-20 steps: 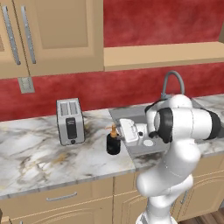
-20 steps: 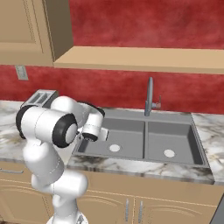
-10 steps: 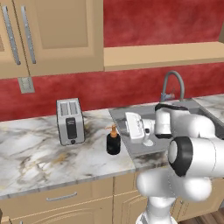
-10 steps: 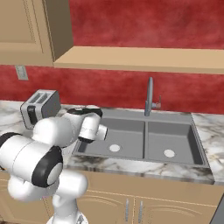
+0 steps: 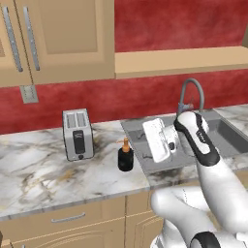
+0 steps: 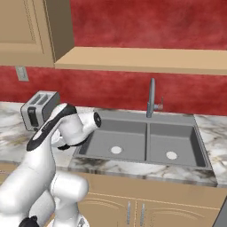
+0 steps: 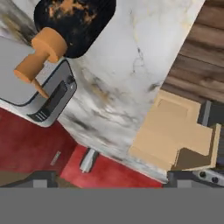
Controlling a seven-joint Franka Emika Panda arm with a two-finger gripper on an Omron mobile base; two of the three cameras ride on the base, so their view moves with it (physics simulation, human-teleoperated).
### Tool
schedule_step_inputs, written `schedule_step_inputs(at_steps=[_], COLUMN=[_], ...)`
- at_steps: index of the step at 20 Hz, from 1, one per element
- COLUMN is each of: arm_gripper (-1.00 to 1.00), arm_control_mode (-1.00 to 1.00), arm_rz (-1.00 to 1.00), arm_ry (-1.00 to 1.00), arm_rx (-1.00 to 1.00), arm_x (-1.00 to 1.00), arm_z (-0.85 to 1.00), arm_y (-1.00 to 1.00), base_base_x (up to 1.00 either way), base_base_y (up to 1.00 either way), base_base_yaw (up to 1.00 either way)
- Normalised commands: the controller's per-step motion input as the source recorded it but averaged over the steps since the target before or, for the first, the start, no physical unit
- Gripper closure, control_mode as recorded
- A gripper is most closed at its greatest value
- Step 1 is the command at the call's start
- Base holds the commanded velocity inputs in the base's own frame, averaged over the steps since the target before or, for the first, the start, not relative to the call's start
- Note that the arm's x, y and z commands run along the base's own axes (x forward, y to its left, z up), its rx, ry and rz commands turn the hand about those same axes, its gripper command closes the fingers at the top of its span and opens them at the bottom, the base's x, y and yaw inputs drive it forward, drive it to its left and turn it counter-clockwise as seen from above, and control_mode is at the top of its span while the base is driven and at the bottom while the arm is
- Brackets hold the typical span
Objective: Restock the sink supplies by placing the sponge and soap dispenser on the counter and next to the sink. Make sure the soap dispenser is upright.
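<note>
Soap dispenser (image 5: pixel 126 156) stands upright on the tabletop (image 5: pixel 43 179), just beside the left rim of the sink (image 6: pixel 146 142), between the sink and the toaster (image 5: pixel 78 134). Placement of this item looks done. Sponge: cannot locate it from here.

Gripper (image 5: pixel 159 140) hangs over the left basin, near the dispenser but apart from it; jaws wide, nothing between them. The hand view, rolled, looks across the black bottle and its orange pump top (image 7: pixel 40 56).

Risks, as judged:
- Arm sits close to the bottle; a sweep back toward the toaster side could clip the pump and tip it, undoing the upright requirement
- Bottle is near the basin edge, so a nudge could send it in
- Sponge still to be found
</note>
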Motion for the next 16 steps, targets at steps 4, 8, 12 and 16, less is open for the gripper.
schedule_step_inputs(at_steps=[4,8,12,16], arm_gripper=[-1.00,-1.00,-1.00,-1.00], arm_control_mode=[-1.00,-1.00,-1.00,-1.00], arm_rz=[0.05,0.10,0.23,0.37], arm_ry=[-0.16,-0.05,-0.09,-0.11], arm_rx=[-0.70,-0.64,-0.66,-0.55], arm_x=[-0.36,-0.28,-0.16,-0.06], arm_z=[0.01,-0.46,-0.38,-0.30], arm_y=[-0.41,-0.70,-0.93,-0.68], base_base_x=[0.00,0.00,0.00,0.00], base_base_y=[0.00,0.00,0.00,0.00], base_base_yaw=[0.00,0.00,0.00,0.00])
